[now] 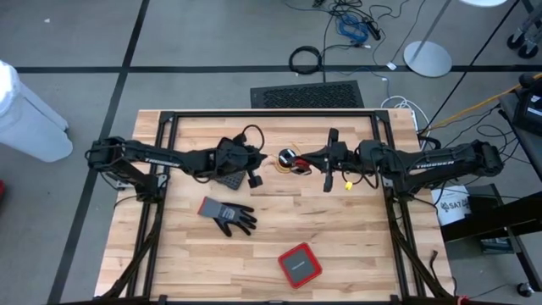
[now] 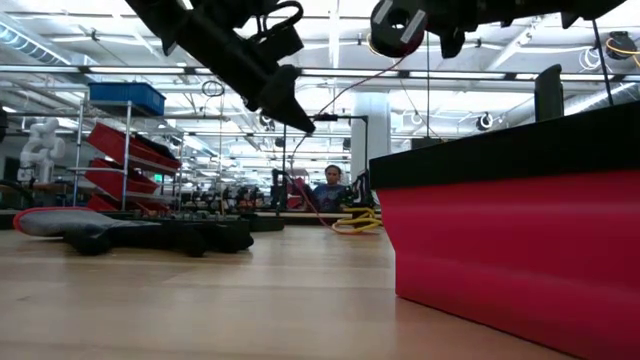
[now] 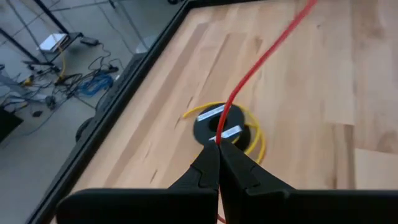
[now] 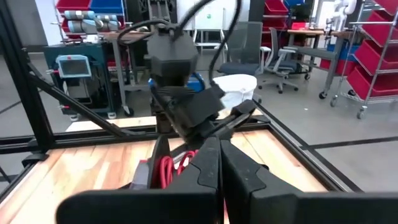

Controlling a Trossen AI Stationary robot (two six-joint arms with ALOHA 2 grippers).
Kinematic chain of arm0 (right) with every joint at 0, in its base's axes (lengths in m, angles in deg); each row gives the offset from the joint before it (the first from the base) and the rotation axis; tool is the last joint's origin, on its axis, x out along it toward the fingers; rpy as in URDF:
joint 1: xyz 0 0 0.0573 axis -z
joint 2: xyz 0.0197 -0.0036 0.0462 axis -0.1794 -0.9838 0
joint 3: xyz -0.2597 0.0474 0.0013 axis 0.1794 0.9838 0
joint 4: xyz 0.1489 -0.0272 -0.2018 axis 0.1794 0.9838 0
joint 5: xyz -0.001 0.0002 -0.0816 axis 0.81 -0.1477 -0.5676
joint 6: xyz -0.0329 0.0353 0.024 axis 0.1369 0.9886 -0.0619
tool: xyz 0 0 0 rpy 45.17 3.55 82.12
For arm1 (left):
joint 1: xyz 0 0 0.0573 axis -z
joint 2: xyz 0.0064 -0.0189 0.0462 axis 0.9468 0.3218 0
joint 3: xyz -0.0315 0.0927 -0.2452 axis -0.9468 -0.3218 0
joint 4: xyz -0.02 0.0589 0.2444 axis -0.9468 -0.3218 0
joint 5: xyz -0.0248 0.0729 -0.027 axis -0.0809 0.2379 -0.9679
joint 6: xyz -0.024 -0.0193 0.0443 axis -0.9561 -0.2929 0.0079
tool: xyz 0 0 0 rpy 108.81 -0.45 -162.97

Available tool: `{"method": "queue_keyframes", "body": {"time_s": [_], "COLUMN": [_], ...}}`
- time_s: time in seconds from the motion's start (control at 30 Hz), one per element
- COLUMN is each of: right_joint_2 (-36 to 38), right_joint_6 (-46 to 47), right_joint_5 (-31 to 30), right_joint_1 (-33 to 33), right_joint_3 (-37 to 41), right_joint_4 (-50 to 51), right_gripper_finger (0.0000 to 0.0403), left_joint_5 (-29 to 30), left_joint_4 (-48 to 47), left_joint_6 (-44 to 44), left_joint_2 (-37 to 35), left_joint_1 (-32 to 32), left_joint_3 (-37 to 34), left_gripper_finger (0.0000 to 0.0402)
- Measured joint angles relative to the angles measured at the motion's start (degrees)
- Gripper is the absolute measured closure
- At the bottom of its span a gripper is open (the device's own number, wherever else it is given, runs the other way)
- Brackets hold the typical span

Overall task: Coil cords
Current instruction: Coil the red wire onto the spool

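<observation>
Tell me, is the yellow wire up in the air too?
No, the yellow wire lies coiled flat on the wooden table, while only the red wire runs up from the left pincer.

grey glove (image 1: 227,214): desk (image 1: 356,263) centre-left | red-and-black square case (image 1: 300,264): near front edge | black cable ring (image 1: 306,60): floor beyond desk

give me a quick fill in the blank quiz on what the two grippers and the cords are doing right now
1. The left gripper is shut on the ____ cord, which runs taut up and away from it.
2. The yellow cord lies coiled on the ____, below that gripper.
3. The right gripper holds a red ____ of cord between its fingers.
4. The grey glove lies flat between the arms and the red ____.

Missing words: red; table; coil; box
</observation>
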Motion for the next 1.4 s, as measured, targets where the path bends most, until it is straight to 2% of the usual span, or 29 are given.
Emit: {"method": "queue_keyframes", "body": {"time_s": [0.3,0.53,0.77,1.07,1.4], "right_joint_2": [0.0,0.0,0.0,-0.6,-7.0], "right_joint_6": [-0.1,-0.1,-2.8,-5.7,-8.2], "right_joint_5": [1.4,0.9,-3.9,-9.9,-16.7], "right_joint_1": [0.0,0.0,0.3,0.5,0.5], "right_joint_3": [0.0,0.0,0.0,0.0,0.0], "right_joint_4": [-0.7,5.9,13.9,19.7,14.8], "right_gripper_finger": [0.0403,0.0403,0.0403,0.0403,0.0403], "left_joint_5": [-0.1,-0.1,-1.7,-10.0,-16.8], "left_joint_4": [0.0,-1.3,-1.5,-0.9,1.0], "left_joint_6": [-0.9,-0.8,-1.0,-2.6,-6.9], "left_joint_2": [0.0,-0.3,-0.3,-0.3,-0.4], "left_joint_1": [-0.5,-0.6,-0.5,-0.5,1.8], "left_joint_3": [0.0,0.0,0.6,5.0,8.5], "left_gripper_finger": [0.0402,0.0402,0.0402,0.0402,0.0402]}}
